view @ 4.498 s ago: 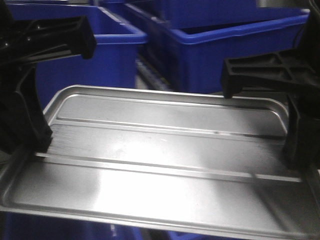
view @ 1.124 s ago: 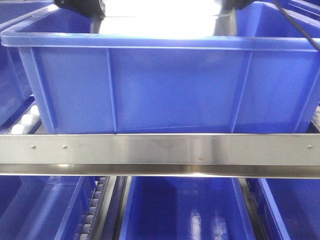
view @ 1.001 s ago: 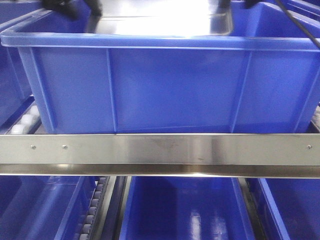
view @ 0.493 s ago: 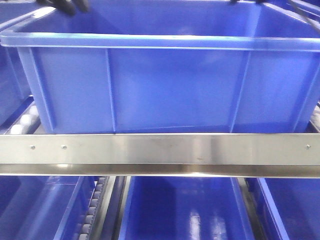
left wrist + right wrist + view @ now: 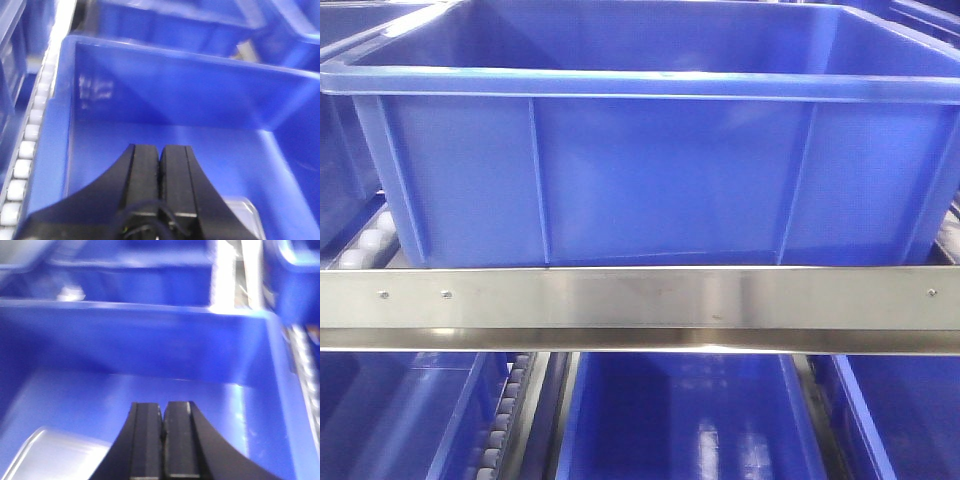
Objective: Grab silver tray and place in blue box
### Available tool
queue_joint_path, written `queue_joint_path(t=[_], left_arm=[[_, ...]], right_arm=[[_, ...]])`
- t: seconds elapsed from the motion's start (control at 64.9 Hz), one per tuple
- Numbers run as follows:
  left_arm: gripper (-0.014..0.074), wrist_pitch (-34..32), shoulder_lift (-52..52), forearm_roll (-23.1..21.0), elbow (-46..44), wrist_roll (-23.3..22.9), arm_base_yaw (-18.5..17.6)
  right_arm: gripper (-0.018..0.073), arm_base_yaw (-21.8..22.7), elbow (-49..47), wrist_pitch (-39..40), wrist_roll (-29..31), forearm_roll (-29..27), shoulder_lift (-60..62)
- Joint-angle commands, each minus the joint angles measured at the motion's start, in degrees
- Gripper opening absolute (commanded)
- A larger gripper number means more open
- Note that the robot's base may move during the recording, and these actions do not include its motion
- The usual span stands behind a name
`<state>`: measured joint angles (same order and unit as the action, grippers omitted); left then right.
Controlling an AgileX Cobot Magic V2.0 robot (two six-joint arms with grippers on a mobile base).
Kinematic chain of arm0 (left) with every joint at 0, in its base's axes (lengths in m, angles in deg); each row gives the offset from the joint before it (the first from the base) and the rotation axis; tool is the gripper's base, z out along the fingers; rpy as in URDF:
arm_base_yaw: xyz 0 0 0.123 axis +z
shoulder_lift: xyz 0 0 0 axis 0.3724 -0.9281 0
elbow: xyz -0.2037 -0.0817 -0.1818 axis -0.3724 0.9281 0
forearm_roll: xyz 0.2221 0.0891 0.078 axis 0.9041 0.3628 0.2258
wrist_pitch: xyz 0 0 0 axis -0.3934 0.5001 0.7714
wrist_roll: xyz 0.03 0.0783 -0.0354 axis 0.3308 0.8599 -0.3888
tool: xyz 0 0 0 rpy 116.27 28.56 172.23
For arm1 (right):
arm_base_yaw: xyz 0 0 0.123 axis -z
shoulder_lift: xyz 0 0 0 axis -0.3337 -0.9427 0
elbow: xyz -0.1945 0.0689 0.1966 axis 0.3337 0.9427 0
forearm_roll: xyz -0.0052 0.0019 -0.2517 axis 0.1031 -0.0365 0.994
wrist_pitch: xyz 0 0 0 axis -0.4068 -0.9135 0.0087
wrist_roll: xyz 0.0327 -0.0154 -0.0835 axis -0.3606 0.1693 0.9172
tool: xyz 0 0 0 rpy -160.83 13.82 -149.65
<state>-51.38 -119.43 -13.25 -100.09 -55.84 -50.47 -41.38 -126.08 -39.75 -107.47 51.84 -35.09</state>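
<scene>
— Two claws are in view, each from its own wrist camera; how do they stand?

— Both are pressed together with nothing between the fingers; the left claw (image 5: pixel 160 152) has its two black fingers touching along one thin line, and the right claw (image 5: pixel 162 412) looks the same; each one hangs above the inside of the blue box (image 5: pixel 650 170).

— And where is the silver tray?

— It lies on the floor of the blue box; in the left wrist view only one rounded corner of the silver tray (image 5: pixel 244 217) shows, low at the right of the black fingers; in the right wrist view another rounded corner (image 5: pixel 52 457) shows, low at the left, bright and a little blurred; neither claw touches it, as far as I can see.

— Does the front view show the tray?

— No; there the near wall of the box hides the inside; I see only the thick rim and the vertical ribs on the wall.

— What carries the box?

— It stands behind a long steel rail (image 5: pixel 640 300); white rollers (image 5: pixel 365 240) show beside its left lower corner; a row of white rollers (image 5: pixel 27 145) also runs along the left side of the box in the left wrist view.

— Anything else around?

— More blue crates (image 5: pixel 685 425) sit below the rail; others stand behind the box.
</scene>
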Motion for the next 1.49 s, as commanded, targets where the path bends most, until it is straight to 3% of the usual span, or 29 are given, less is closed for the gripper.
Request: queue_joint_path(t=[0.0,0.139,0.323,0.508,0.801,1.371,1.479], left_arm=[[-0.0095,-8.87,7.17,1.23,5.36,-0.32,-0.33],[-0.0095,-14.79,19.27,7.41,18.92,-0.32,-0.33],[-0.0095,-14.90,34.92,7.54,32.68,-0.32,-0.33],[-0.0095,-15.25,48.04,7.54,40.78,-0.32,-0.33],[-0.0095,-23.04,53.54,7.54,42.92,-0.32,-0.33],[-0.0095,-23.28,53.54,7.54,42.92,-0.32,-0.33],[-0.0095,-23.28,53.54,7.54,42.92,-0.32,-0.33]], right_arm=[[0.0051,0.04,5.00,9.11,0.61,3.47,7.07],[0.0051,0.04,18.24,17.55,0.61,6.74,19.25],[0.0051,0.04,30.55,18.75,0.61,6.90,34.03],[0.0050,0.04,36.53,18.63,0.61,6.90,46.69],[0.0050,0.04,37.11,18.60,0.56,6.90,50.84],[0.0050,0.04,38.20,16.73,0.62,6.67,50.91],[0.0050,0.38,40.04,13.53,10.80,2.14,51.73]])
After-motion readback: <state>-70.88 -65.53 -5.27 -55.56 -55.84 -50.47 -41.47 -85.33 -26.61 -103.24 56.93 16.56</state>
